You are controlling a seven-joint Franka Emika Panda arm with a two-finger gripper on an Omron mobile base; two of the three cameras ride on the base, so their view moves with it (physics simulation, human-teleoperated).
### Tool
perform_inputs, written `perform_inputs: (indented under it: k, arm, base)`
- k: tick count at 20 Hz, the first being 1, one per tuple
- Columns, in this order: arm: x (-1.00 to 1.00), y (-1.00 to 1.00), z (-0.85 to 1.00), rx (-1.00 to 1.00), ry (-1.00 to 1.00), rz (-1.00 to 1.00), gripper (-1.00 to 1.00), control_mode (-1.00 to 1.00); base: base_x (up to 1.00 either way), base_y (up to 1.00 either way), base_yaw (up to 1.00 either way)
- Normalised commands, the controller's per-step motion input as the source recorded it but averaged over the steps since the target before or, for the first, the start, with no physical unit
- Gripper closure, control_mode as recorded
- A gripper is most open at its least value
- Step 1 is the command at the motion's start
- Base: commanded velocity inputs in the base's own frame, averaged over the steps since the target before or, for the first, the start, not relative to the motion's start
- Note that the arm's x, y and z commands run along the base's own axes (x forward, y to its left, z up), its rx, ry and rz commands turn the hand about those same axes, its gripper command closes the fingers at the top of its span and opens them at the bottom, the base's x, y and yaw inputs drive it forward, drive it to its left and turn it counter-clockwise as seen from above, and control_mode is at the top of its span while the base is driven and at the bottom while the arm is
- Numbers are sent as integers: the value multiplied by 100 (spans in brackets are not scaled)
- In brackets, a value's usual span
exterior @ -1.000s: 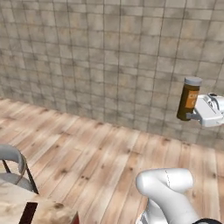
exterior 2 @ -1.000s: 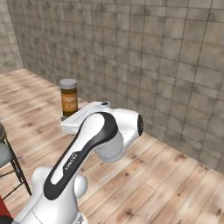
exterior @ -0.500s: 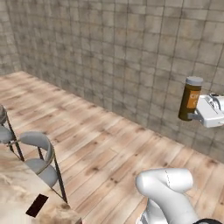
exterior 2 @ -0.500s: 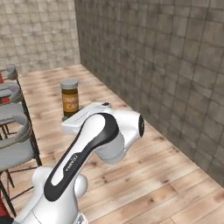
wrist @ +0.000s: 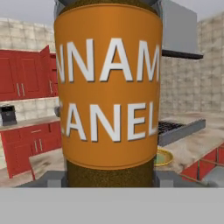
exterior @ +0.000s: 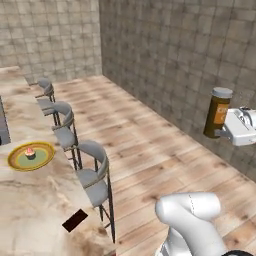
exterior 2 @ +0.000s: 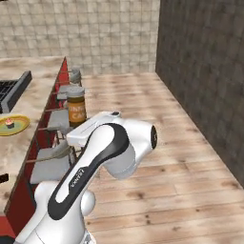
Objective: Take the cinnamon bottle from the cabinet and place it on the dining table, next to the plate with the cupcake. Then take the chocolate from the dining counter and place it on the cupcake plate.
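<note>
The gripper (exterior: 226,131) pinches the brown orange-labelled cinnamon bottle (exterior: 217,113), upright; still unplaced beside the yellow-rimmed plate (exterior: 31,156) on the marble dining table (exterior: 35,200); the dark chocolate bar (exterior: 75,220) lies untouched.

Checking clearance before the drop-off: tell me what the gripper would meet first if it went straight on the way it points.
The cinnamon bottle it holds fills its line; beyond, probably the far kitchen wall.

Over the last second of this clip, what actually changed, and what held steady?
The base turned, so both base views swung from bare wall and floor to the dining table, stools, plate, cupcake and chocolate. Unchanged: the gripper stays shut on the upright cinnamon bottle, carried in the same pose.
</note>
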Motion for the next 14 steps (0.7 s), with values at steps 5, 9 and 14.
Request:
perform_inputs:
  k: [5, 9, 14]
  arm:
    - [0, 0, 0, 0, 0, 0, 100, 100]
    - [0, 0, 0, 0, 0, 0, 100, 100]
    - [0, 0, 0, 0, 0, 0, 100, 100]
  base:
    - [60, -16, 53]
    - [48, -38, 43]
    - [30, -44, 45]
